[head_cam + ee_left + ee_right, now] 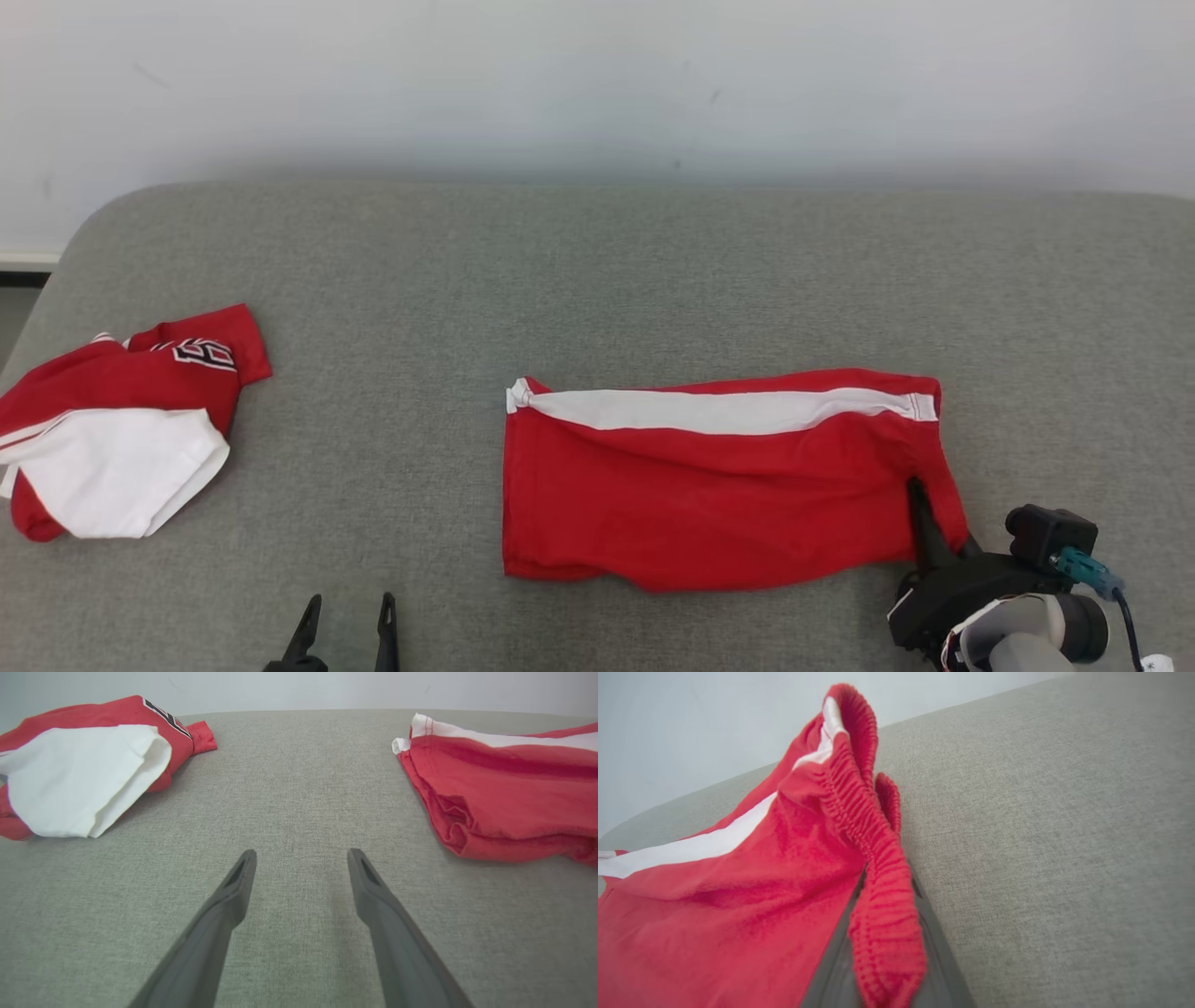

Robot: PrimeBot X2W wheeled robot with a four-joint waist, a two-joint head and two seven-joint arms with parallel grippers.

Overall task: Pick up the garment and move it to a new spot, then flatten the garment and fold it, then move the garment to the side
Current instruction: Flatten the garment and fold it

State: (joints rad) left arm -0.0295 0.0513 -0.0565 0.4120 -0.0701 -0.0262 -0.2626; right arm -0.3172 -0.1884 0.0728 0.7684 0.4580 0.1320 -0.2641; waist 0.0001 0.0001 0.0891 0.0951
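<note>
1. The garment [719,485], a pair of red shorts with a white stripe [719,411] along its upper edge, is lying folded a little right of centre in the head view, on the grey padded surface [597,280].
2. The right gripper [920,509] is reaching in from the lower right corner of the head view. One dark finger is showing against the garment's lower right corner, and the other is hiding behind the cloth.
3. In the right wrist view the gathered waistband [878,868] is running down the middle of the frame between the two grey fingers [826,980]. It is covering their tips, and the jaws are pinching it, so the band is standing up in a ridge off the surface.
4. The left gripper [347,607] is sitting at the lower left of the head view, cut off by the bottom edge so that only its fingertips are showing. In the left wrist view its jaws [301,851] are standing spread over bare grey fabric, touching nothing.
5. A second red and white garment [121,439] is lying crumpled at the far left of the head view, clipped by the frame edge. Its black-and-white print is partly folding under and is not readable.
6. At the right edge of the left wrist view the garment's [504,798] layered end is running out of frame, and the number of layers is hard to count.
</note>
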